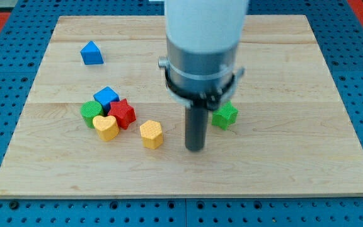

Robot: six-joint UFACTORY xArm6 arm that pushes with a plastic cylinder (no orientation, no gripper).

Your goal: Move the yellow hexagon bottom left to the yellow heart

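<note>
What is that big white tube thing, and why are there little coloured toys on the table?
That is a robot arm seen from the front, by one camera. It has no hand and holds nothing: it ends in a dark rod, and my tip slides on the wooden board to push blocks. Right now my tip is to the view's right of the yellow hexagon, not touching it. Further left sits the yellow heart, huddled with a red star, a green block and a blue block. Another blue block sits alone near the top left, and another green one peeks out behind the rod.
</note>
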